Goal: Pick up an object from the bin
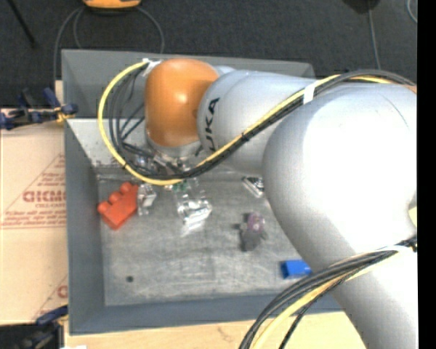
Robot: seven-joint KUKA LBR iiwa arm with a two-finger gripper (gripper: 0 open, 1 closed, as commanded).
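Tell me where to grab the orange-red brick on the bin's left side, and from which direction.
Grip the orange-red brick across its two long flat sides, near the middle, coming straight down from above. It lies flat but skewed on the bin floor, so the hand likely needs turning to match that slant. Its bumpy, stepped top looks a poorer hold.

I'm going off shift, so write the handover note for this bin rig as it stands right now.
Gripper: low over the back left of the bin, between the red-orange block and a silvery crumpled thing; whether it is open or shut cannot be told.
Other things: small purple-grey piece right of centre, blue block front right.
Done: arm is down in the bin; no pick shows.
Left: grasp one thing and lift it out.
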